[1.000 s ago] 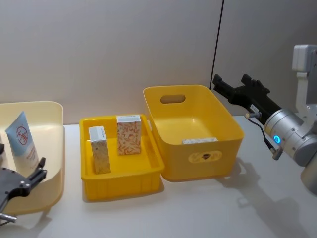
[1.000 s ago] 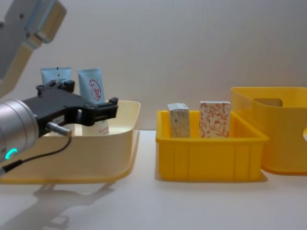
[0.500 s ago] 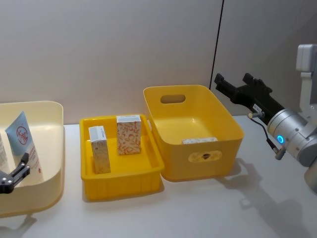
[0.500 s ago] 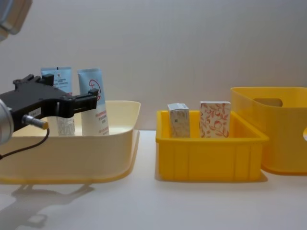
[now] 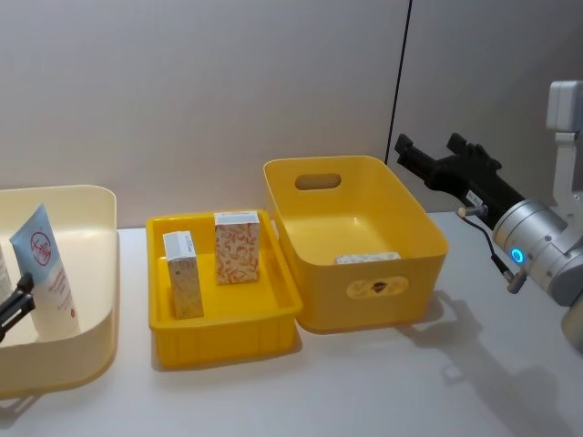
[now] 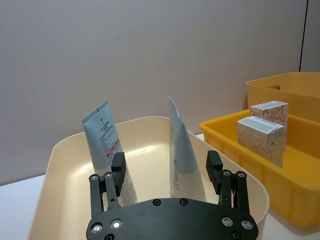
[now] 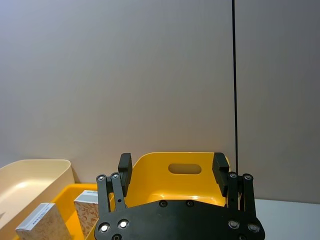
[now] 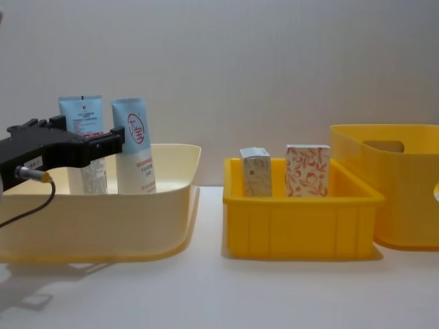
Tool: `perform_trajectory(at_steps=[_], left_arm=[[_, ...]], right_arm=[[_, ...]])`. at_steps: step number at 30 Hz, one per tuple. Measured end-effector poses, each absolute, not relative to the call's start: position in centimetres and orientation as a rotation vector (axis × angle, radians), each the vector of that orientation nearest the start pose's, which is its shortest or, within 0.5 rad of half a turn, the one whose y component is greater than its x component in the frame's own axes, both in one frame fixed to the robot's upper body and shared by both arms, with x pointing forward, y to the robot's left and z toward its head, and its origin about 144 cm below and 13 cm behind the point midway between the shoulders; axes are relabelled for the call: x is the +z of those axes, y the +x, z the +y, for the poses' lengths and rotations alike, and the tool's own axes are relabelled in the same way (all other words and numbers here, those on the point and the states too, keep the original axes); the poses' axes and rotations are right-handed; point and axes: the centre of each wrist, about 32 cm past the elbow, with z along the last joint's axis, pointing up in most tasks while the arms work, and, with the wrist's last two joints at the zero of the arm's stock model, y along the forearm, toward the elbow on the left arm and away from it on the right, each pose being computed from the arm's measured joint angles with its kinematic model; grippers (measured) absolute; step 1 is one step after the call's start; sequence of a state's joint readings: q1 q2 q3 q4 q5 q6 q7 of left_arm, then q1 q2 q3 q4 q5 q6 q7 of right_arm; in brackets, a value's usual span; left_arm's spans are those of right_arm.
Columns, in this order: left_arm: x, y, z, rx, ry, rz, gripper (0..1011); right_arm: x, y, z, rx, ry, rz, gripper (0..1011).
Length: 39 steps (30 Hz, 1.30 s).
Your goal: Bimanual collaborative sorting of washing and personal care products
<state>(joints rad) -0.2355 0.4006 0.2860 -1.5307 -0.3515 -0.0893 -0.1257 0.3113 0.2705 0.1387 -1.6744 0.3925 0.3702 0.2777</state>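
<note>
Two light blue and white squeeze tubes [image 8: 134, 140] [image 8: 81, 118] stand upright in the cream tub [image 8: 103, 212]. My left gripper [image 8: 89, 137] hangs open at the tub's near left side, short of the tubes. In the left wrist view one tube [image 6: 182, 150] lines up between its fingers [image 6: 214, 166] but stands farther off. Two small patterned cartons [image 5: 184, 273] [image 5: 237, 247] stand in the shallow yellow tray [image 5: 228, 341]. A white carton [image 5: 367, 259] lies in the deep yellow crate [image 5: 437, 238]. My right gripper [image 5: 435, 153] is open, raised to the right of the crate.
The tub, tray and crate stand in a row from left to right on a white table [image 5: 383, 391]. A grey wall runs close behind them. Open table lies in front of the row.
My left gripper has pulled back to the left, away from the tub's middle, leaving the tubes uncovered. The right gripper has barely moved.
</note>
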Motion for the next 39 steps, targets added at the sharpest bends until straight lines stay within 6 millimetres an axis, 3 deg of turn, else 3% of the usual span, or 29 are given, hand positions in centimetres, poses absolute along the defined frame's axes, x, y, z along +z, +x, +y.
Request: perform_trajectory(at_steps=[11, 39], left_arm=[[119.5, 53.3, 27.3, 1.132, -0.111, -0.148, 1003], [118.7, 58.2, 26.9, 1.020, -0.114, -0.088, 1003]], right_arm=[[130.5, 51.6, -34.2, -1.343, 0.176, 0.018, 1001], [130.5, 51.6, -34.2, -1.342, 0.176, 0.019, 1001]])
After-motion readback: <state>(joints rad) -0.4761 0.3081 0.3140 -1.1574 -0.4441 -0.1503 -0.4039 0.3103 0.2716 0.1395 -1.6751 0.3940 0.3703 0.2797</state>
